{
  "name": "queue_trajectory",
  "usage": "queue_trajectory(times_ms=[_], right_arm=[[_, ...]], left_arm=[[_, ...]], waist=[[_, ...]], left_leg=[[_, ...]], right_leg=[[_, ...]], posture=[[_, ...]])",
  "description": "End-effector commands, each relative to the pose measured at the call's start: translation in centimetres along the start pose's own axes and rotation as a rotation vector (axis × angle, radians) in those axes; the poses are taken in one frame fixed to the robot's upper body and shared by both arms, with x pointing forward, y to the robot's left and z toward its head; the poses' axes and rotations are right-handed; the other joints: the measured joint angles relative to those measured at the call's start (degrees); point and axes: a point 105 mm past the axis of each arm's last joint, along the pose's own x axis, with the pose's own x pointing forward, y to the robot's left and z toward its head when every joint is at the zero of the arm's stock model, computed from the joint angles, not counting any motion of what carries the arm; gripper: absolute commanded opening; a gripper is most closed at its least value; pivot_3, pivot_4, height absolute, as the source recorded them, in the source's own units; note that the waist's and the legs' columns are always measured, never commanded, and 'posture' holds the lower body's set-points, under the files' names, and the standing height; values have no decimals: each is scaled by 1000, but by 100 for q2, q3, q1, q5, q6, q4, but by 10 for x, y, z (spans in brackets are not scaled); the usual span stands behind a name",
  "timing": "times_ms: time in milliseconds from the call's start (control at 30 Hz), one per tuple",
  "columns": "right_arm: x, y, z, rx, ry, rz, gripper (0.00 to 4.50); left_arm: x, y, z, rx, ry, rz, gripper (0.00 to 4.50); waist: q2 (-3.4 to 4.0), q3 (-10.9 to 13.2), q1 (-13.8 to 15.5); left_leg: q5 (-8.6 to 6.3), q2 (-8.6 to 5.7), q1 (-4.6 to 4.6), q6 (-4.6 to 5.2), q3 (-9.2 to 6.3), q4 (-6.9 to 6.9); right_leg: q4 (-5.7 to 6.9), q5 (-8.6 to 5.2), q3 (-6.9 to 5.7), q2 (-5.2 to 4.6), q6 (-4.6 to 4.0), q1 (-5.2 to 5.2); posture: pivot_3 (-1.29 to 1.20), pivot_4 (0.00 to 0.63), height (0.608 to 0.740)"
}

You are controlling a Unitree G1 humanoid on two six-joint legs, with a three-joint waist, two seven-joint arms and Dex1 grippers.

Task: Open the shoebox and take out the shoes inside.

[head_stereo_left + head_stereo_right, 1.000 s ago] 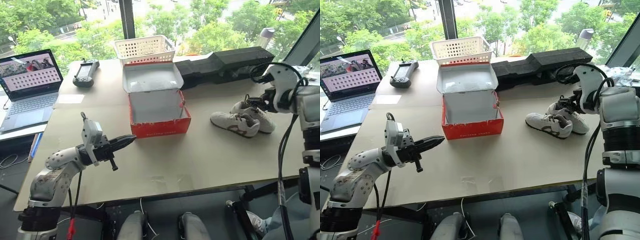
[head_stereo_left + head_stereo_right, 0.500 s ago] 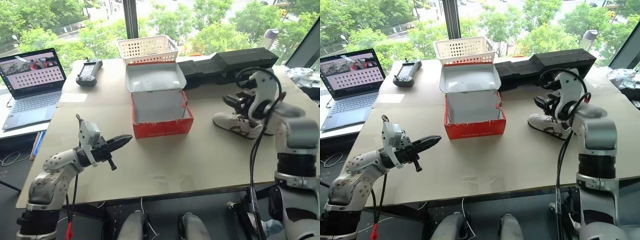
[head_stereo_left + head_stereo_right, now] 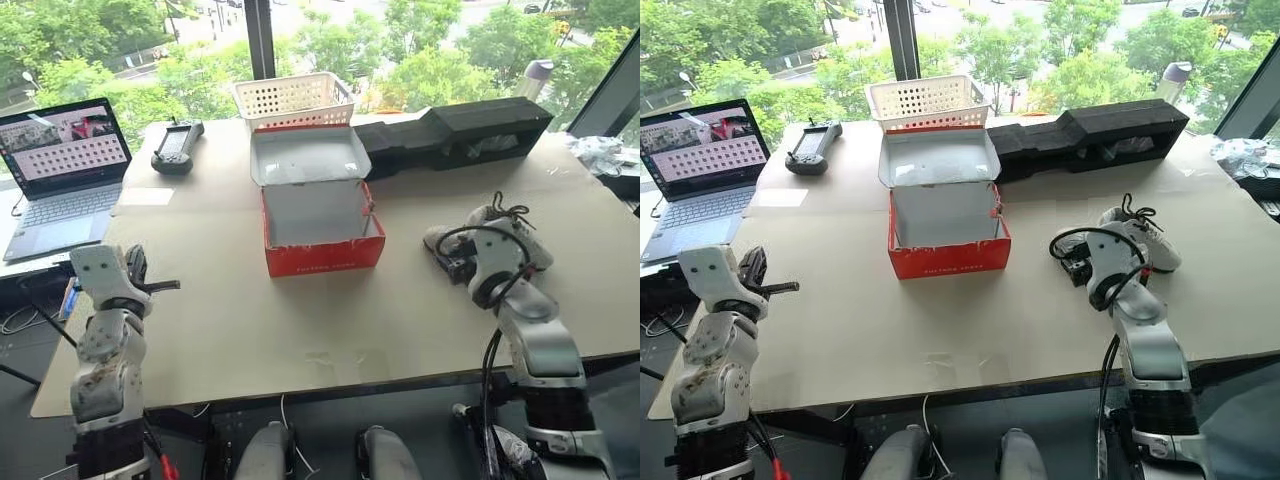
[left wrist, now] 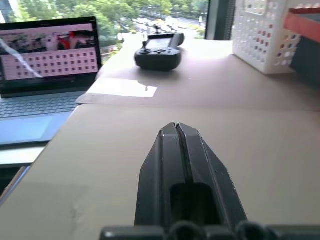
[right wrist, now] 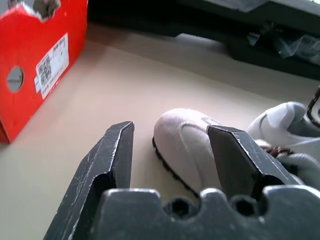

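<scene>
Shoebox: the red shoebox (image 3: 322, 228) is seen near the middle of the table (image 3: 300, 320), its hinged lid thrown back toward the white basket (image 3: 292, 99); the pale interior is exposed and nothing is seen inside it, so the opening step is judged done.

Shoes: both shoes (image 3: 1140, 238) are found on the table to the right of the box, well apart from it, lying side by side; they are judged to be already out of the box.

Right gripper: the right gripper (image 5: 172, 150) is held low and level just short of the nearer shoe's toe, its jaws standing apart with the toe seen between them but not pinched; no contact with the fingers can be made out. The spread is judged to be that of a release or of a lining-up, and which of the two cannot be told.

Left gripper: the left gripper (image 4: 177, 137) is held over the table's left edge, its jaws pressed together on nothing; it is pointed toward the handheld controller (image 4: 159, 47) and the laptop (image 3: 60, 170), well clear of the box, presumably kept out of the working arm's way.

Risk: the nearer shoe could be nudged by the right fingers (image 5: 112, 150) if they are moved sideways.
</scene>
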Motion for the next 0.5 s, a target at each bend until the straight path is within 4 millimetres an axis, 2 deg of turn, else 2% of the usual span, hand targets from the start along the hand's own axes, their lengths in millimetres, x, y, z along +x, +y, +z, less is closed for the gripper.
queue_trajectory(times_ms=[33,100,333,500], right_arm=[[-4,-6,7,-9,-62,-37,2876],[-4,-8,3,12,-60,-60,2876],[-2,-22,-6,19,-48,-138,2876],[-2,-22,-7,29,-56,-153,2876]], left_arm=[[-1,10,0,2,-29,93,0],[0,10,-5,-45,-20,100,0],[2,-2,-4,-83,-50,31,0],[2,-6,-2,-86,-69,13,0]], waist=[[0,-1,14],[-1,-2,14],[-2,-2,13],[-2,-2,12]], left_leg=[[-8,3,0,-14,-1,1],[-23,4,1,-39,-1,2],[-21,4,0,-34,0,2],[-20,4,0,-33,1,2]], right_leg=[[-1,-2,-2,2,-2,-1],[0,-10,-2,1,-16,0],[0,-2,-1,1,-16,-1],[0,-1,0,1,-14,-1]], posture=[[0,150,732],[0,150,732],[0,150,732],[0,150,732]])
